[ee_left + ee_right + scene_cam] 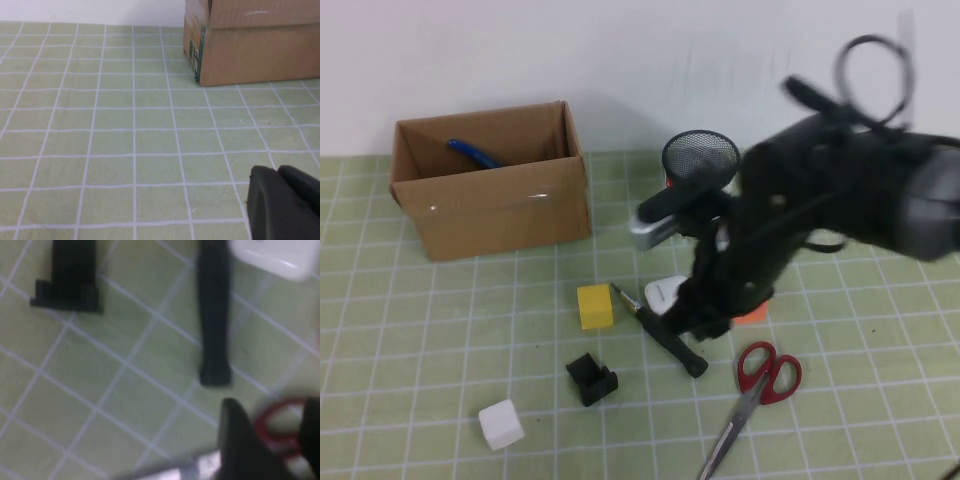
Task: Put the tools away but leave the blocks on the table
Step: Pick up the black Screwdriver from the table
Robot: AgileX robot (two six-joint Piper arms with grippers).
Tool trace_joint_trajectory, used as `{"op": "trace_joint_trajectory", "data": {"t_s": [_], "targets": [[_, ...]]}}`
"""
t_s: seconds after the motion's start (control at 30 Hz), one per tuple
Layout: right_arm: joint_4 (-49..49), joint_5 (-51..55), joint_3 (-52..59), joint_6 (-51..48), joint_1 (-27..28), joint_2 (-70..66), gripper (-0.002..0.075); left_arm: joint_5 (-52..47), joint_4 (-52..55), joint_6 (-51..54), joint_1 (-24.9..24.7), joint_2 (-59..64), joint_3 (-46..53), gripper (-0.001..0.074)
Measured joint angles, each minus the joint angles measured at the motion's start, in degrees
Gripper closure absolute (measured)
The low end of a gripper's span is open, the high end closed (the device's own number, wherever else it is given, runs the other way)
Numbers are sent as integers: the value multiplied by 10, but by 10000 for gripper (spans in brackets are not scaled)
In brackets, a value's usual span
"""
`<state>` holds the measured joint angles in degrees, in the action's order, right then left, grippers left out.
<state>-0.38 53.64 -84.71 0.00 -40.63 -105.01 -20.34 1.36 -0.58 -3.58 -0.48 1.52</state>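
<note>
The high view is showing the whole table (400,330) with its pale green grid mat, while the left wrist view is showing only bare mat, a corner of the cardboard box (250,45) and the left gripper (282,202) with its fingers pressed together, low over the mat. In the high view this left gripper is not appearing at all. The right arm is reaching over the middle of the table. Its right gripper (270,440) is showing best in the right wrist view, with the two fingers standing apart and holding nothing, just above the red handles of the scissors (752,395). The scissors are lying with the handles toward the far side and the grey blades pointing to the near edge, a little to the left. The one screwdriver (660,328) is lying diagonally, its tip beside the yellow block (595,306) and its black handle running toward the scissors. The blue-handled pliers (472,153) are lying inside the box. I am counting three blocks: yellow, white block (501,424), and orange block (752,313) half hidden behind the arm. One white case (665,292), one small black piece (592,379) and one mesh cup (700,158) are also standing on the mat.
</note>
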Motion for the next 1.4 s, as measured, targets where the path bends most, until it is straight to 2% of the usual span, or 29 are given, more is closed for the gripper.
{"op": "trace_joint_trajectory", "data": {"t_s": [0.17,0.5,0.97,1.07,1.13,1.2,1.3,1.4], "targets": [[4,50,-73,0,-5,-72,348,0,0,0,0,0,0,738],[4,71,-171,-25,-5,-159,346,0,0,0,0,0,0,738],[14,46,-190,-38,-4,-205,352,0,0,0,0,0,0,738],[14,38,-190,-39,-4,-207,396,0,0,0,0,0,0,738],[14,38,-190,-39,-3,-209,466,0,0,0,0,0,0,738],[15,39,-187,-37,-6,-237,579,0,0,0,0,0,0,738],[16,36,-170,-9,-1,-182,734,0,0,0,0,0,0,738],[15,10,-123,0,3,-129,731,0,0,0,0,0,0,738]]}}
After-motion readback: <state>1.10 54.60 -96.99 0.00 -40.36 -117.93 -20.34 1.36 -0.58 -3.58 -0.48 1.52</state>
